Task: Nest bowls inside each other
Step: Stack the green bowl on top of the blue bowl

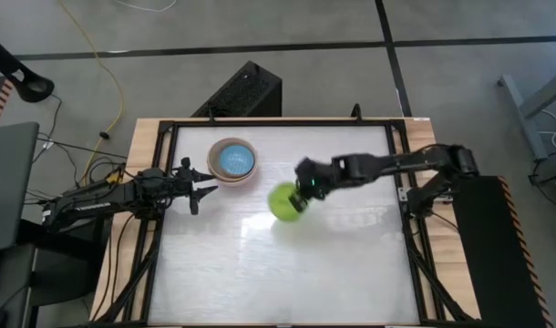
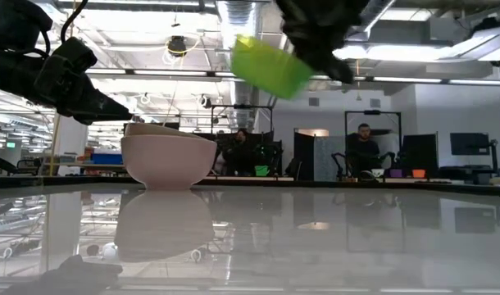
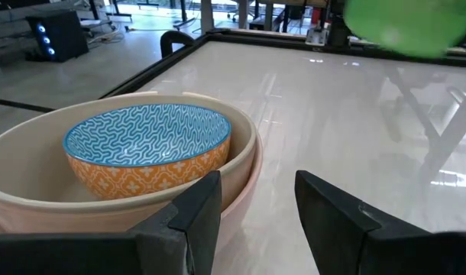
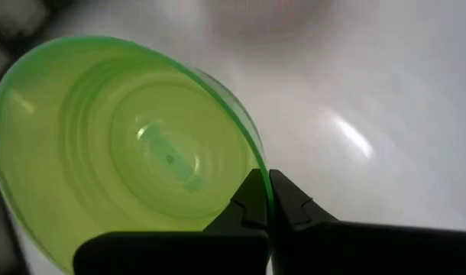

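High view: stack partly built, green bowl [image 1: 284, 201] in the air, not yet nested.

Landmark is the stack [image 1: 233, 161] near the table's [image 1: 278, 273] far-left part: pale pinkish-white outer bowl [image 3: 244, 164], a beige one inside it, then the blue-patterned bowl [image 3: 149, 137] with orange outside sitting in the middle. Right gripper [image 4: 267, 202] has its fingers pinched together on the green bowl's rim; low view shows that bowl tilted and lifted clear of the table, above and to the right of the stack, apart from it. Left gripper [image 1: 194, 189] waits just beside the stack on its near-left side, fingers apart, holding nothing. Judgement: the other bowls look nested; what remains is carrying the green one over the stack and setting it inside the blue.
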You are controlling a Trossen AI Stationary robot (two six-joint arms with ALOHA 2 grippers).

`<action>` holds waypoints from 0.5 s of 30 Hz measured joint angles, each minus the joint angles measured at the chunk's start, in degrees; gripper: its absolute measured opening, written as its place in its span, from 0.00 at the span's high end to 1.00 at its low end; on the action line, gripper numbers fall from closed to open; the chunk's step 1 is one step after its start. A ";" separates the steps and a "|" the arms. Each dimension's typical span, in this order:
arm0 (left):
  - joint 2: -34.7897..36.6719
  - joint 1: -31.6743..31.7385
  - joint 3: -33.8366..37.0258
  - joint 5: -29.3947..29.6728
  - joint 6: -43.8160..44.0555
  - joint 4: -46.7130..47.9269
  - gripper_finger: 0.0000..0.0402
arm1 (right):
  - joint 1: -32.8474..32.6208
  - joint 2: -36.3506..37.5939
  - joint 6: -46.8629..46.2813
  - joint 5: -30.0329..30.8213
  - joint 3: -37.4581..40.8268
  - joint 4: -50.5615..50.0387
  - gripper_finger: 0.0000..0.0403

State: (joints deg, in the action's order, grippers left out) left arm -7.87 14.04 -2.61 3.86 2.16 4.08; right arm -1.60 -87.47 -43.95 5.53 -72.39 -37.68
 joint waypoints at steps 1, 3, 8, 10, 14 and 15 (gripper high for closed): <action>0.00 -0.02 0.00 0.00 0.02 0.02 0.61 | 1.41 0.03 1.04 0.10 -0.31 3.83 0.99; 0.00 -0.02 0.00 0.00 0.00 0.00 0.61 | 4.06 0.03 2.95 -0.30 -0.52 10.49 0.99; -0.01 -0.02 0.00 0.00 0.00 0.00 0.61 | 9.95 -1.60 6.24 -1.48 -0.63 22.47 0.99; -0.01 -0.02 0.00 0.02 0.00 0.02 0.61 | 12.04 -3.22 6.48 -2.54 -0.49 24.07 0.99; -0.05 -0.01 0.02 -0.11 0.01 0.03 0.61 | 15.38 -8.02 6.84 -5.54 -2.94 26.46 0.99; -0.03 -0.02 0.02 -0.13 0.00 0.00 0.61 | 16.00 -9.63 7.06 -5.79 -4.57 26.66 0.99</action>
State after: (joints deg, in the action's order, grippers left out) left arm -7.91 14.02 -2.59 3.73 2.15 4.08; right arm 14.40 -97.09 -36.89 -0.26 -76.95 -11.02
